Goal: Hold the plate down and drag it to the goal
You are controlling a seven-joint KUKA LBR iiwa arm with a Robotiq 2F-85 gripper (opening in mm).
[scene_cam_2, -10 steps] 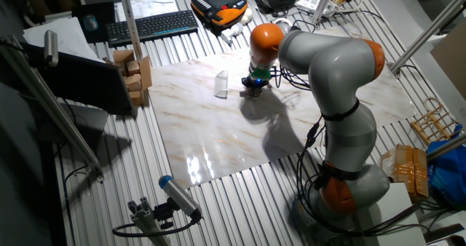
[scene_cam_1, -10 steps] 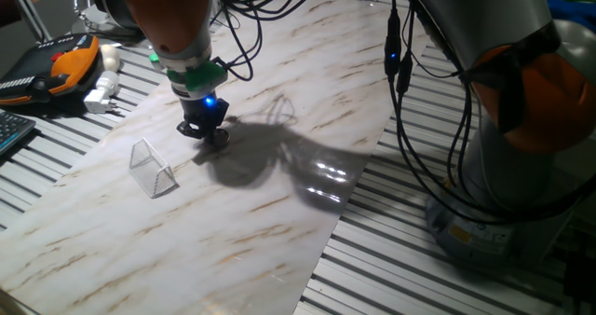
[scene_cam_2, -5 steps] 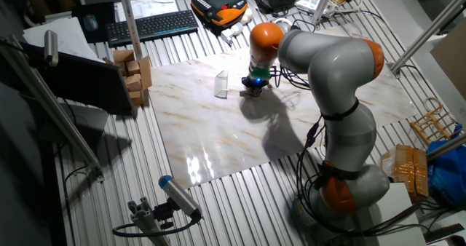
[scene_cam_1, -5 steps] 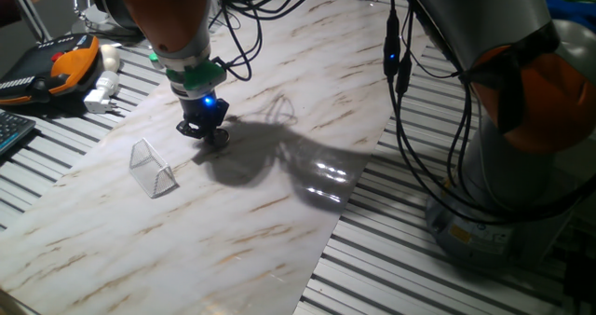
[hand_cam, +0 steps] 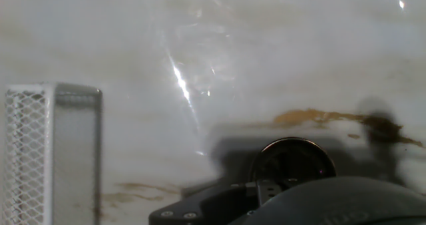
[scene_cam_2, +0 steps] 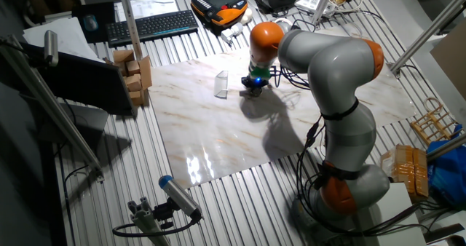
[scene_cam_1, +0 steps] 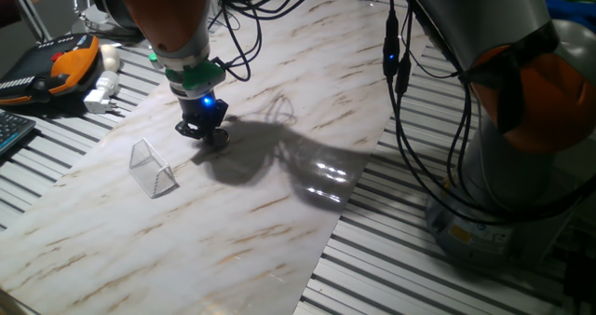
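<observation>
The plate (scene_cam_1: 220, 136) is a tiny shiny disc lying on the marble board just under my gripper's tip. My gripper (scene_cam_1: 205, 129) stands upright over it with the fingers together, the tip resting on or just above the disc. In the hand view the plate (hand_cam: 290, 160) shows as a dark round with a bright rim, right in front of my gripper (hand_cam: 269, 188). The goal (scene_cam_1: 152, 168), a white wire-mesh tent-like wedge, stands on the board a short way left and nearer the camera. It also shows in the other fixed view (scene_cam_2: 221, 84) and at the left of the hand view (hand_cam: 50, 152).
The marble board (scene_cam_1: 279, 212) lies on a slatted metal table. An orange-black pendant (scene_cam_1: 65, 63) and a white plug (scene_cam_1: 101, 93) lie past its left edge. A keyboard (scene_cam_2: 149, 25) and small cardboard boxes (scene_cam_2: 135, 70) sit beyond the board. Cables (scene_cam_1: 400, 82) hang from the arm.
</observation>
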